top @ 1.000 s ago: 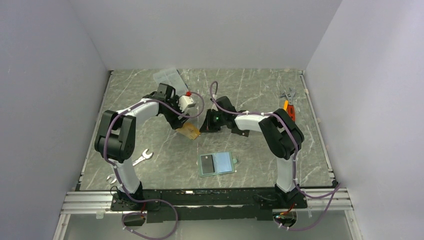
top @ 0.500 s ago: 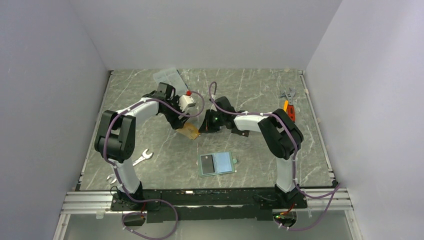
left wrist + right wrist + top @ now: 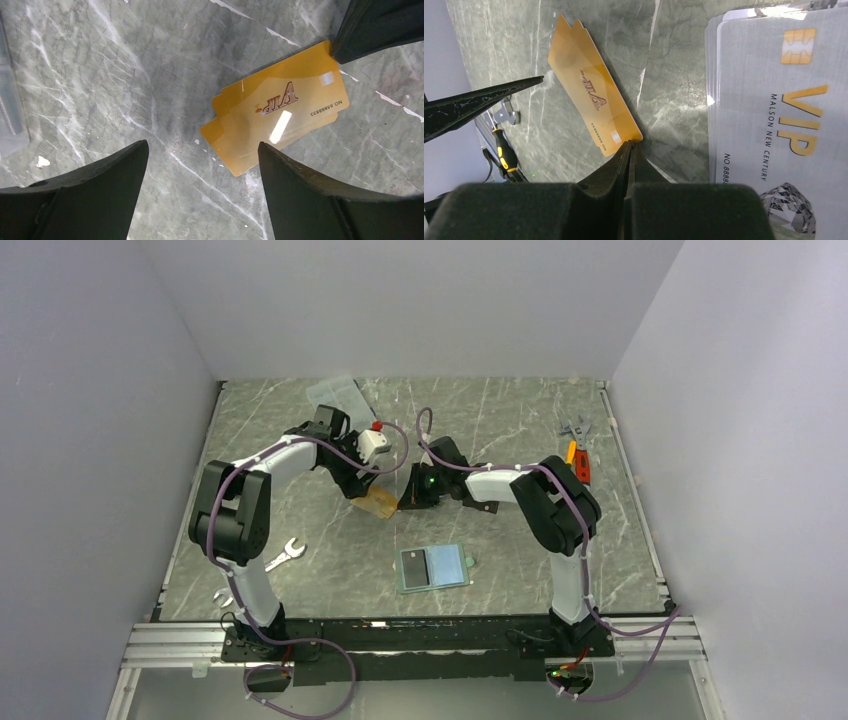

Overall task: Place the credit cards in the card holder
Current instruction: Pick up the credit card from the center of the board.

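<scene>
A small stack of orange-gold credit cards [image 3: 377, 502] lies mid-table; it also shows in the left wrist view [image 3: 277, 107] and the right wrist view [image 3: 591, 100]. My right gripper [image 3: 630, 145] is shut, its tips pinching the stack's near corner; it also shows in the top view [image 3: 404, 502]. My left gripper [image 3: 202, 145] is open and empty, just beside the cards' other end. A stack of silvery-white cards [image 3: 774, 100] lies right beside the right gripper. The card holder [image 3: 434, 567] lies open, light blue inside, nearer the arm bases, apart from both grippers.
A clear plastic box [image 3: 335, 395] stands at the back left. A wrench [image 3: 285, 554] lies front left. Orange-handled tools [image 3: 577, 455] lie at the right edge. A screwdriver [image 3: 504, 152] shows in the right wrist view.
My right gripper has come down onto the corner of the orange-gold cards, and the cards have shifted slightly left. The left arm has barely moved.
</scene>
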Action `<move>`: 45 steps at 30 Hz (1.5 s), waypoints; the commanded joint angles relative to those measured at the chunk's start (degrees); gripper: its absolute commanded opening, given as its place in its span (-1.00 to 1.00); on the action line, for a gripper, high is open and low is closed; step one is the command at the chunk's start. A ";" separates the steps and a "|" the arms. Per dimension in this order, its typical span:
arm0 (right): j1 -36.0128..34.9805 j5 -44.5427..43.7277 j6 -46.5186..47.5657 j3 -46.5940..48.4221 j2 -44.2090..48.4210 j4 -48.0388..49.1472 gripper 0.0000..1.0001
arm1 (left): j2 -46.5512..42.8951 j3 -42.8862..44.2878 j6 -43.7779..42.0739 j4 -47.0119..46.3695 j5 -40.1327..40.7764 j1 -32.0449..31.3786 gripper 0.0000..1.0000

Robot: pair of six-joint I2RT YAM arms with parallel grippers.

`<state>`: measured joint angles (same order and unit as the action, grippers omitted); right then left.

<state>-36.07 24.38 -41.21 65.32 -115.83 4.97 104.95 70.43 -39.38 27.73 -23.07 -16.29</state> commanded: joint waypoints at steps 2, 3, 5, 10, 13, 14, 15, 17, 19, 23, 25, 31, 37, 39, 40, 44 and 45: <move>-0.12 -0.18 -0.21 1.66 -0.81 1.46 -1.00 | -1.15 2.10 1.31 1.34 -4.36 0.39 0.77; -0.13 0.11 -0.25 1.68 -0.88 1.36 -1.00 | -1.15 2.34 1.58 1.54 -4.97 0.43 0.78; -0.14 0.73 0.00 1.81 -0.37 1.13 -1.00 | -1.07 2.64 2.21 1.59 -5.49 0.39 0.77; -0.02 3.03 0.60 2.60 1.77 0.40 -1.00 | -1.05 3.06 2.35 1.93 -5.49 0.40 0.74; -0.09 4.72 0.08 3.42 1.79 0.83 -1.00 | -1.12 2.93 2.69 1.62 -5.44 0.41 0.71; -0.06 5.09 -0.14 3.49 1.75 1.21 -1.00 | -1.10 2.79 2.86 1.48 -5.49 0.40 0.71; -0.13 5.28 -0.38 3.50 1.68 1.47 -1.00 | -1.02 2.78 2.85 1.46 -5.55 0.39 0.70; -0.09 5.94 -0.67 3.55 1.58 2.12 -1.00 | -0.88 2.76 2.91 1.52 -5.50 0.39 0.69; -0.11 6.21 -0.64 4.02 1.41 1.84 -1.00 | -0.80 2.72 2.69 1.71 -5.49 0.49 0.68; -0.15 4.86 -0.43 4.63 0.90 1.66 -1.00 | -0.75 2.52 2.68 1.40 -5.44 0.47 0.68; -0.14 4.30 -0.43 4.88 0.13 1.48 -1.00 | -0.71 2.52 2.64 1.41 -5.65 0.47 0.68; 0.02 3.28 -0.53 3.91 -1.66 2.35 -1.00 | -0.93 2.33 2.68 1.78 -6.11 0.47 0.68; 0.06 2.74 -0.58 2.91 -2.52 2.84 -1.00 | -1.23 2.32 2.72 1.94 -6.88 0.52 0.69; 0.05 2.57 -0.62 2.76 -2.72 2.83 -1.00 | -1.16 2.26 2.68 1.97 -6.98 0.47 0.69; 0.04 2.49 -0.62 2.67 -2.78 2.88 -1.00 | -1.10 2.33 2.74 2.17 -7.20 0.47 0.69; 0.23 2.37 -0.54 2.28 -3.07 2.76 -1.00 | -0.73 3.14 3.14 3.20 -8.14 0.47 0.70; 0.22 2.39 -0.54 2.19 -3.29 2.69 -1.00 | -0.74 3.33 3.42 3.35 -8.51 0.47 0.70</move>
<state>-36.07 27.53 -41.65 67.96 -118.13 5.72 104.95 71.66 -36.64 29.69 -28.32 -16.03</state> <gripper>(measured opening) 0.007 0.846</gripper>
